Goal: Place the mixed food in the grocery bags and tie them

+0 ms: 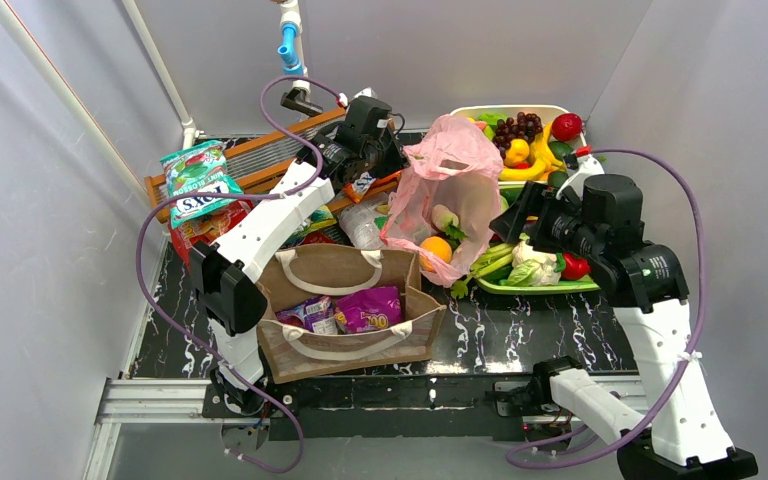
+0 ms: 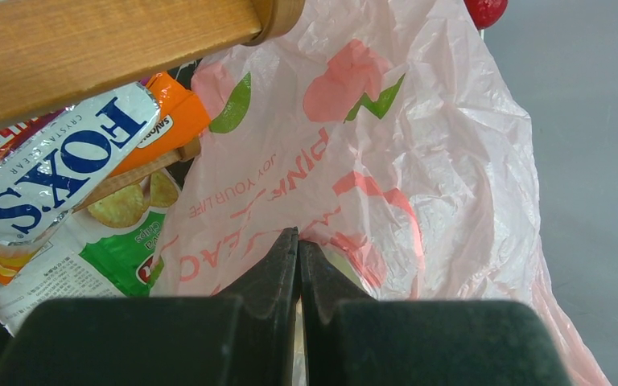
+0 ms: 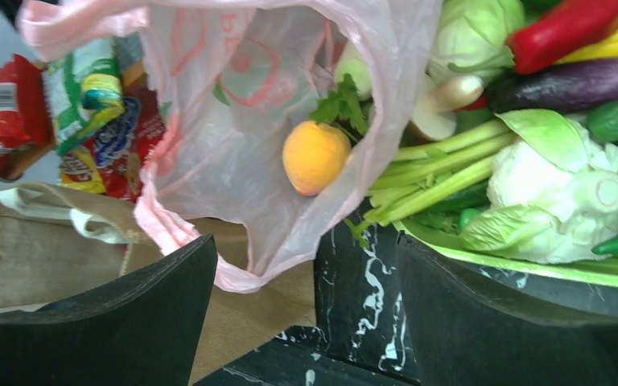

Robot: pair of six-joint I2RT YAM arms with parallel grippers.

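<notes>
The pink grocery bag (image 1: 455, 175) stands between the trays and the rack, its mouth towards the right arm, with a toy orange (image 1: 436, 249) and a leafy toy inside. My left gripper (image 1: 397, 158) is shut on the bag's upper left edge; in the left wrist view the closed tips (image 2: 298, 237) pinch the pink film (image 2: 418, 145). My right gripper (image 1: 508, 222) is open and empty beside the bag's mouth; its view shows the orange (image 3: 315, 157) and a loose pink handle (image 3: 233, 277) between the fingers (image 3: 306, 241). The brown tote (image 1: 350, 350) holds a purple packet (image 1: 368, 308) and others.
A green tray (image 1: 540, 288) with a cauliflower (image 1: 535, 262) and other vegetables lies by my right gripper. A white tray (image 1: 520, 110) with grapes (image 1: 518, 127) stands behind. A Fox's packet (image 1: 200, 185) and others lean on the wooden rack (image 1: 260, 165). Walls enclose three sides.
</notes>
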